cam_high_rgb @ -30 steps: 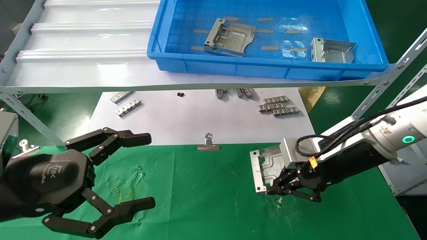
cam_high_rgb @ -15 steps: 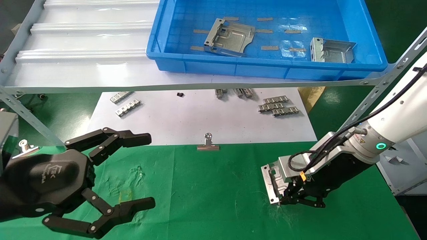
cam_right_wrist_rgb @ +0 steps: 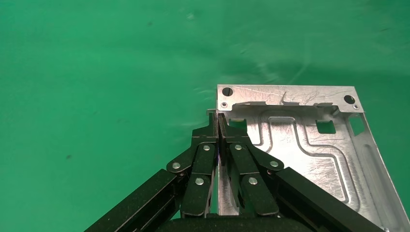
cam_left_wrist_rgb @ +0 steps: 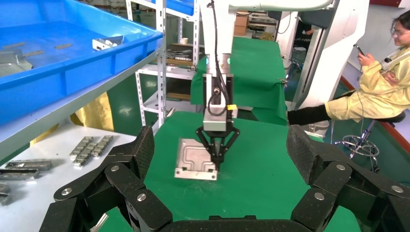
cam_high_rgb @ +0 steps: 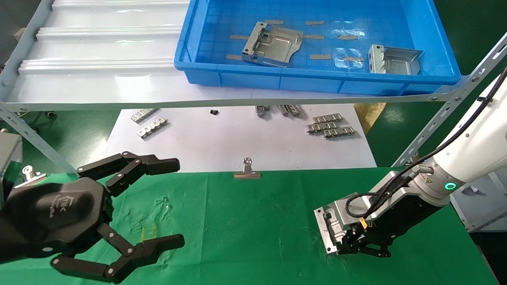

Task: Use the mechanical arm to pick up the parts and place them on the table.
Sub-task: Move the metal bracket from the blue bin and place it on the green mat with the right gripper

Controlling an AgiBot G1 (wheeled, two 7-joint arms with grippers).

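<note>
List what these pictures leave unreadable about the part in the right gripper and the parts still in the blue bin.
- Held part: head view, its right side is hidden behind the right gripper and wrist block.
- Contact with the table: the left wrist view suggests the part lies flat, but no view shows its underside.
- Held part: right wrist view, one corner is cut off by the picture's edge.
- Bin parts: left wrist view, one cropped at the edge.

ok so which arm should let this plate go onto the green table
The right. Its gripper has its jaws shut on an edge of the part, which looks set down on the green table. The left gripper hangs open near the table's other side, holding nothing.
</note>
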